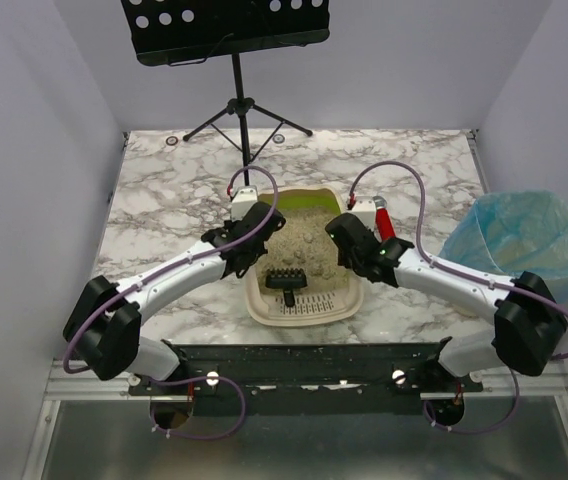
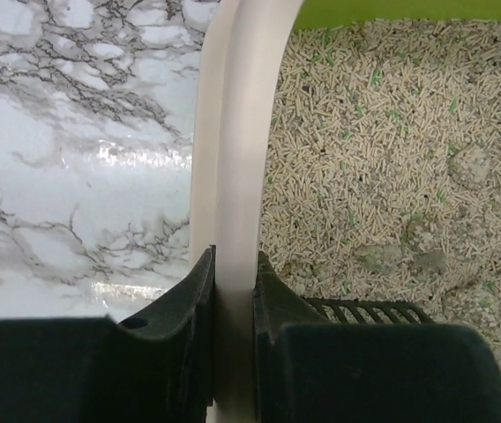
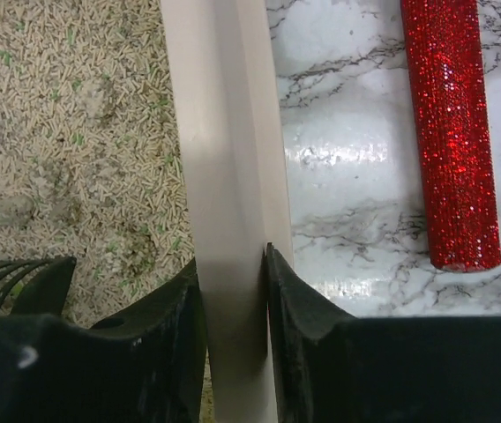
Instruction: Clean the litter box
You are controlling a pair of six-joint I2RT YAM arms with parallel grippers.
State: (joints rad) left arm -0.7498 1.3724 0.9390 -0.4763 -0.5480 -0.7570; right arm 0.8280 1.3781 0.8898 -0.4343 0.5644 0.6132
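On litter box (image 1: 304, 314) rim: left gripper (image 2: 233, 262) clamped tight at 9 o'clock, right gripper (image 3: 231, 262) opening at 3. Probably lift/shake step; next needs synced, level motion.

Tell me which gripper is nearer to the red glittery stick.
Right. The right gripper is letting go of the litter box, the red stick just beside it; the left gripper clamps the opposite rim, across the box.

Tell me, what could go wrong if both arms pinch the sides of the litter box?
1. If the left tool and right tool lift unevenly, the litter box could tilt and spill litter onto the table.
2. Only its thin edge is pinched, so it might slip free.
3. The black scoop lying loose inside could slide out.
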